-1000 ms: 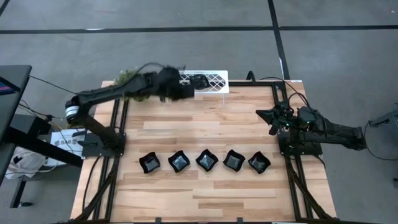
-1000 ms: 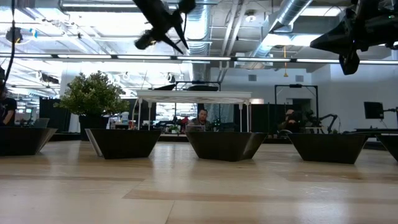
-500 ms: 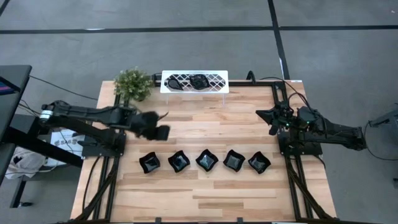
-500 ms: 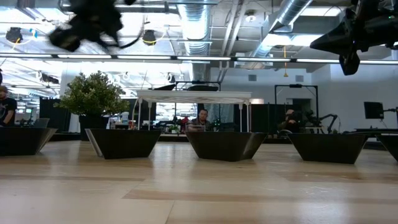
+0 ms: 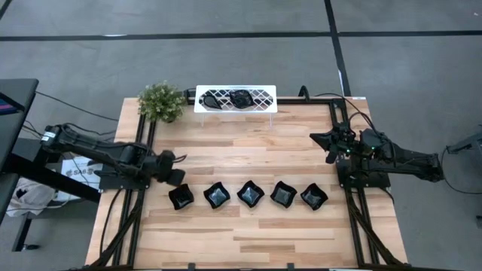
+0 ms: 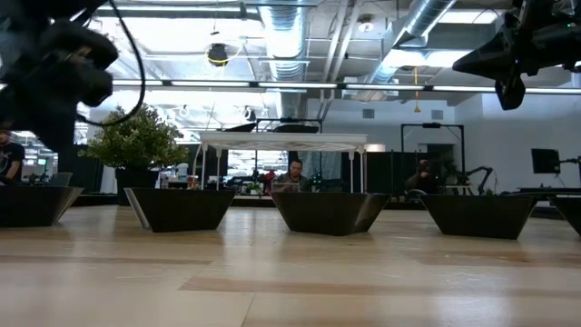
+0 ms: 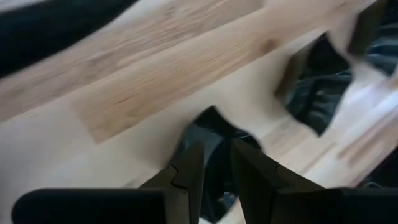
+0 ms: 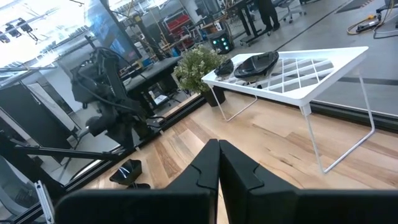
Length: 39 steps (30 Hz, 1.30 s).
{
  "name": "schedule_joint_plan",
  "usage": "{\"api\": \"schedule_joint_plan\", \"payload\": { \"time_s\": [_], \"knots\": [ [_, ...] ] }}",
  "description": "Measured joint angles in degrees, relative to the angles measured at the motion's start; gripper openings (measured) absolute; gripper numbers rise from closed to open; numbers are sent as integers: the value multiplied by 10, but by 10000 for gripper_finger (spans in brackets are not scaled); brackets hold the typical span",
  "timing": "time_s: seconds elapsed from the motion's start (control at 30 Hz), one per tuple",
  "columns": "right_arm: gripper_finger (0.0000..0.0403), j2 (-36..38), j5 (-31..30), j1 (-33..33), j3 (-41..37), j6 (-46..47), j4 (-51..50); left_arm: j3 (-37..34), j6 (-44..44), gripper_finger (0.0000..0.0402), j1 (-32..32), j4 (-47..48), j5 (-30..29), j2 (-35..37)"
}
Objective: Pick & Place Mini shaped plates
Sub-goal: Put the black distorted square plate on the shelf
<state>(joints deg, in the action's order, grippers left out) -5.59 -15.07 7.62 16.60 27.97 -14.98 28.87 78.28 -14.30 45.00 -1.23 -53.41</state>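
The wooden table [image 5: 248,154] carries a white lattice rack [image 5: 260,98] at its far edge, standing on thin legs, with a small green potted plant [image 5: 161,102] just left of it at the far left corner. The left arm reaches in low from the left side, and its left gripper [image 5: 175,178] hangs just above and beside the leftmost dish; the left wrist view shows its fingers [image 7: 189,171] slightly parted with nothing between them, a black dish showing on the wood just beyond the tips. The right arm waits at the table's right edge, raised, with the right gripper [image 5: 330,147] clenched on nothing, fingers pressed together. Five wavy-edged square plates [image 5: 248,193] sit in a row across the near half of the table, left to right, each apart from its neighbour. Two more black plates [image 5: 226,98] rest on top of the rack toward its left end, side by side.
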Motion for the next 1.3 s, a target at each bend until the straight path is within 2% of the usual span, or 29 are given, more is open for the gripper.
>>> {"api": "schedule_joint_plan", "payload": {
  "time_s": [0.13,0.53,0.73,0.97,1.3],
  "knots": [
    [1,0,0,0,0,0,0,-28,-8,81,-7,0,1,14],
    [1,0,0,0,0,0,0,-60,-105,81,-7,-4,7,14],
    [1,0,0,0,0,1,1,-64,-134,81,-7,-20,11,-1],
    [1,0,0,0,0,1,0,-64,-153,81,-7,-93,15,-32],
    [1,0,0,0,0,1,0,-64,-156,81,-7,-94,45,-90]
  ]
}}
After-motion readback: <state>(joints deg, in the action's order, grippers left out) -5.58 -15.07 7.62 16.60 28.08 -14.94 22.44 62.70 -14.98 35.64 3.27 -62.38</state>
